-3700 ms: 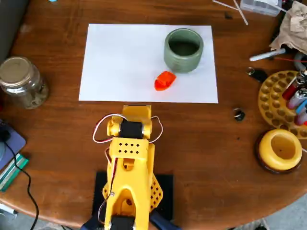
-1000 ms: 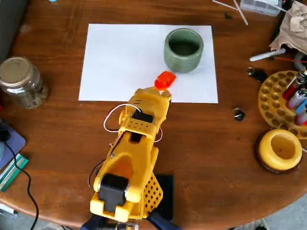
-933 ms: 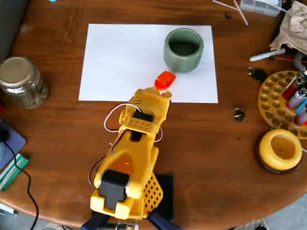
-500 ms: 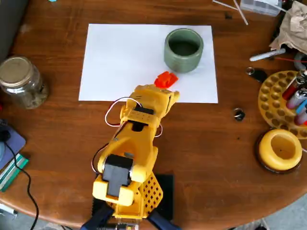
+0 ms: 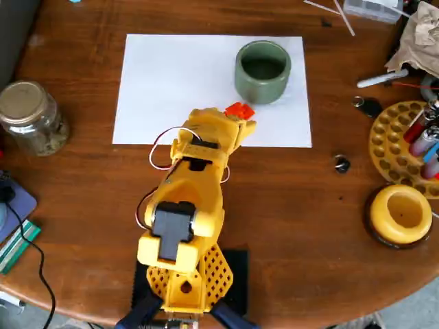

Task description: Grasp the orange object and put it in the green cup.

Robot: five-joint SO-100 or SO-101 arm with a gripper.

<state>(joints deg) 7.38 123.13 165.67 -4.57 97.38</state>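
Note:
The orange object (image 5: 239, 110) lies on the white paper (image 5: 171, 86), just below and left of the green cup (image 5: 263, 71); only its far end shows. The rest is covered by the yellow head of my gripper (image 5: 236, 122), which hangs directly over it. The fingers are hidden under the wrist housing in this overhead view, so neither their opening nor any contact with the orange object can be made out. The cup stands upright with a dark inside, about a hand's width beyond the gripper.
A glass jar with a metal lid (image 5: 31, 116) stands at the left. A yellow ring-shaped bowl (image 5: 401, 214) and a yellow holder with pens (image 5: 405, 140) sit at the right. Small dark bits (image 5: 341, 163) lie between them and the paper.
The arm has reached forward and up-right from its folded pose. Over the last second the gripper head slid over the orange object, which now shows only at its far end.

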